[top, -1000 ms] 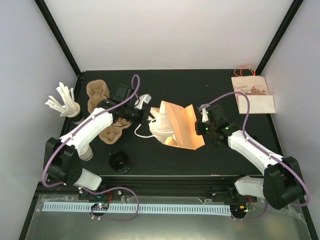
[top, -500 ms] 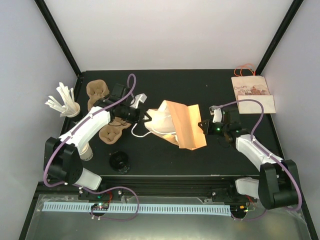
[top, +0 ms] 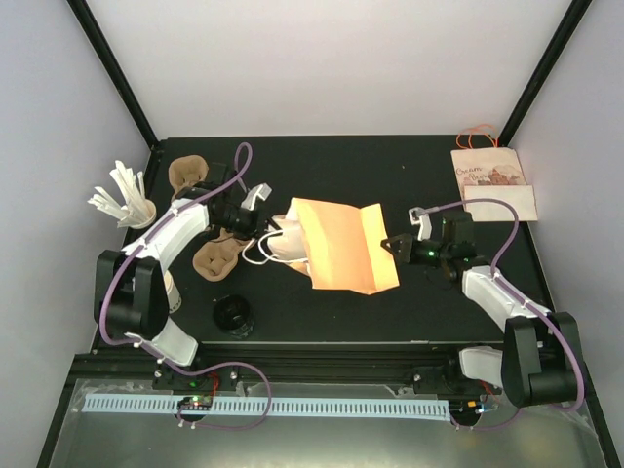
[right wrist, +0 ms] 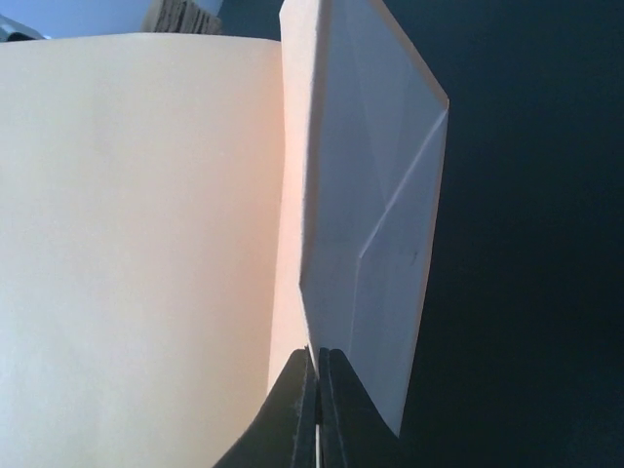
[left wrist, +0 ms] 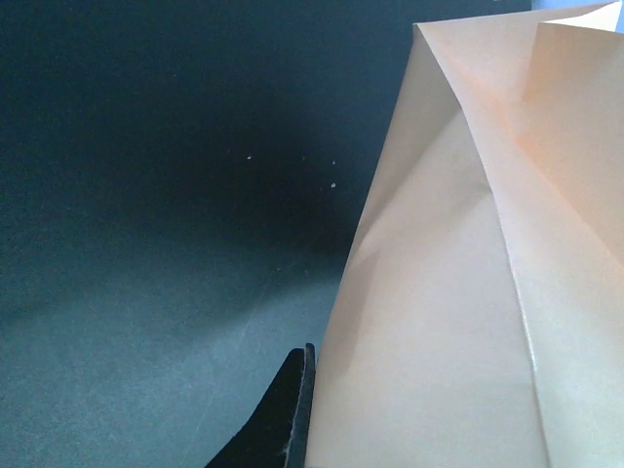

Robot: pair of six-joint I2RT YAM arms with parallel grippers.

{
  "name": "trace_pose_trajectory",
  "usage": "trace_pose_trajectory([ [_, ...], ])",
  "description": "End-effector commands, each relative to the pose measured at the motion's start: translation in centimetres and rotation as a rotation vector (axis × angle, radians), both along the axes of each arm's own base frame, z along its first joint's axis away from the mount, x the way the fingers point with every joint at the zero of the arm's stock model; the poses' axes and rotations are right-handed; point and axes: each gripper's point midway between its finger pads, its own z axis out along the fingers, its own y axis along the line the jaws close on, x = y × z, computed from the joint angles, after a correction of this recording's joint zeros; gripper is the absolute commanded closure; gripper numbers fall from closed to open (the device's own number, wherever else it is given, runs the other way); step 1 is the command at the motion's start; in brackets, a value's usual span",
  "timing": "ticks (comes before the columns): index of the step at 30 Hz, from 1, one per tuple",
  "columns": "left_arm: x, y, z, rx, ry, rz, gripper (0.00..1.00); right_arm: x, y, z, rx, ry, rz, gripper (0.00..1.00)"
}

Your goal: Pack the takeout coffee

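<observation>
A tan paper bag lies on its side in the middle of the black table, with its white handles at the left end. My left gripper is shut on the bag's mouth edge. In the left wrist view only one black finger shows, pressed against the bag. My right gripper is shut on the folded bottom flap at the bag's right end. The right wrist view shows that gripper pinching the paper of the bag. A white paper cup stands behind my left arm, partly hidden.
Two brown pulp cup carriers lie at the left. A cup of white stirrers stands at the far left. A black lid lies near the front left. Another printed bag lies flat at the back right.
My right gripper has closed on the bag's bottom flap. The left gripper has pulled the bag's mouth to the left, so the bag now lies stretched and flatter between both grippers.
</observation>
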Motion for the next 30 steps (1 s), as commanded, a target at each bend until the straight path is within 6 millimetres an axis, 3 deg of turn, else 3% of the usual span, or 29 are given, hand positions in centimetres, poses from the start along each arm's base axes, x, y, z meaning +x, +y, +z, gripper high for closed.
trace_pose_trajectory([
  [1,1.4,2.0,0.0,0.044,-0.040,0.032,0.98,0.3,-0.9,0.9,0.065,-0.001,-0.032,0.99],
  [10,1.2,2.0,0.0,0.015,-0.042,0.042,0.97,0.9,-2.1,1.1,0.190,0.048,-0.098,0.99],
  [12,1.2,1.7,0.4,-0.009,-0.050,0.040,0.91,0.9,-2.0,1.4,0.197,0.038,-0.092,0.99],
  [14,1.2,0.9,1.9,-0.076,-0.083,0.026,0.82,0.7,-1.7,1.7,0.184,0.025,-0.073,0.99],
  [17,1.5,0.5,4.6,-0.133,-0.150,0.033,0.60,1.0,-1.8,2.0,0.120,0.003,-0.069,0.99],
  [19,1.5,0.5,6.5,-0.149,-0.200,0.039,0.52,1.3,-1.7,2.0,0.081,-0.007,-0.070,0.99],
  [22,1.3,0.5,8.5,-0.161,-0.246,0.045,0.48,1.7,-1.7,2.1,0.056,-0.012,-0.073,0.99],
  [29,-0.8,1.0,9.6,-0.172,-0.251,0.085,0.49,2.7,-1.8,2.2,0.029,-0.023,-0.090,0.99],
  [30,-1.5,1.1,10.8,-0.188,-0.284,0.092,0.49,2.8,-1.9,2.2,0.027,-0.024,-0.093,0.99],
])
